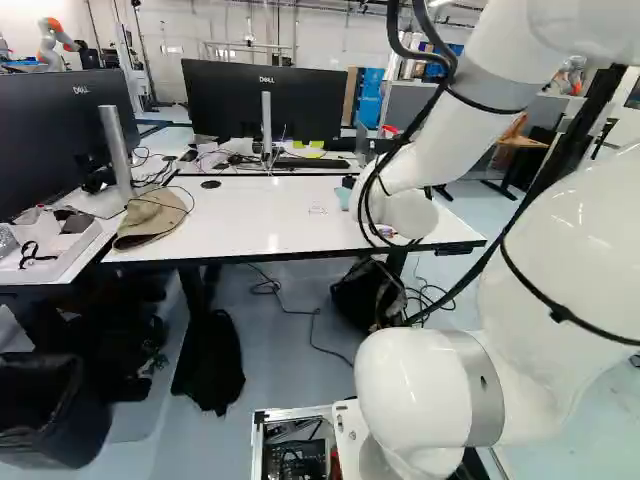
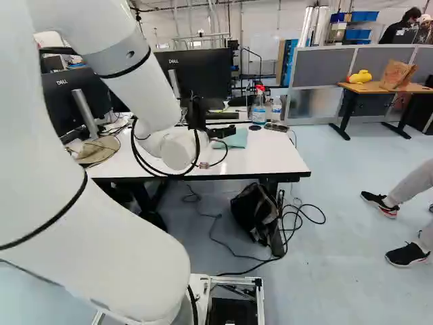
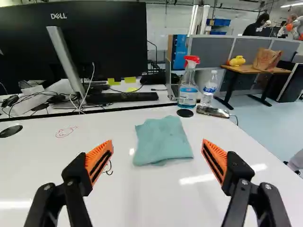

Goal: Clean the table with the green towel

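Note:
My gripper (image 2: 215,132) is over the white table (image 2: 270,159) in the right base view, partly hidden by the wrist. In the wrist view the gripper (image 3: 157,153) stands wide open, nothing between its orange pads. The green towel (image 3: 163,139), bluish and loosely folded, lies flat on the tabletop (image 3: 137,198) ahead of the fingers, untouched. A red scribble (image 3: 66,132) marks the white surface beyond one finger. Close by that finger's tip is a small dark curved mark (image 3: 109,170).
A spray bottle (image 3: 188,85), a clear bottle (image 3: 209,89) and a dark flat object (image 3: 212,111) stand or lie behind the towel. Monitors (image 1: 265,100) and a keyboard (image 3: 124,97) are farther back. A brown cloth (image 1: 152,217) lies at the table's other end.

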Controlling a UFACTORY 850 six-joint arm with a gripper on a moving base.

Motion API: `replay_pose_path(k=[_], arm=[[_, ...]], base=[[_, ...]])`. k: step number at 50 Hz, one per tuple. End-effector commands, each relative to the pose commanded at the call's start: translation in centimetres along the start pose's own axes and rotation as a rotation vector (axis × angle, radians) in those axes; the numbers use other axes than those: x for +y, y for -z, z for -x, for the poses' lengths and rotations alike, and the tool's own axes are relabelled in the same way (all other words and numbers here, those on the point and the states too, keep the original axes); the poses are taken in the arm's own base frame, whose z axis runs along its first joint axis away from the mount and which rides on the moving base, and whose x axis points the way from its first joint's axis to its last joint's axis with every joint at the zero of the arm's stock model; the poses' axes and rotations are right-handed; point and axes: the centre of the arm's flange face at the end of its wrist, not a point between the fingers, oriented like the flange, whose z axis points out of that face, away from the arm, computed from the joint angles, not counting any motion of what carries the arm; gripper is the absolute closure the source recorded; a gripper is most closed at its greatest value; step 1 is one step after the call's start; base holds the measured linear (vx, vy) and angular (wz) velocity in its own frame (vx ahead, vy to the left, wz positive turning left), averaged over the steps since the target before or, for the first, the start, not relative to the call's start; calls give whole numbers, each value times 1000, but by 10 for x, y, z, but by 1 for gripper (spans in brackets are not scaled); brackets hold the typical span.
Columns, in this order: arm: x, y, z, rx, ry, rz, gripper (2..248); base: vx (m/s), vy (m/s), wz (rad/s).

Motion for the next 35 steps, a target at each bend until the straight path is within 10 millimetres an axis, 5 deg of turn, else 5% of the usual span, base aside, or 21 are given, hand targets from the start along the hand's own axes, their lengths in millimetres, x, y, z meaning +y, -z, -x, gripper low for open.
replay_pose_path(k=[35], arm=[[27, -66, -14, 0, -12, 59, 3]], base=[[0, 0, 0]])
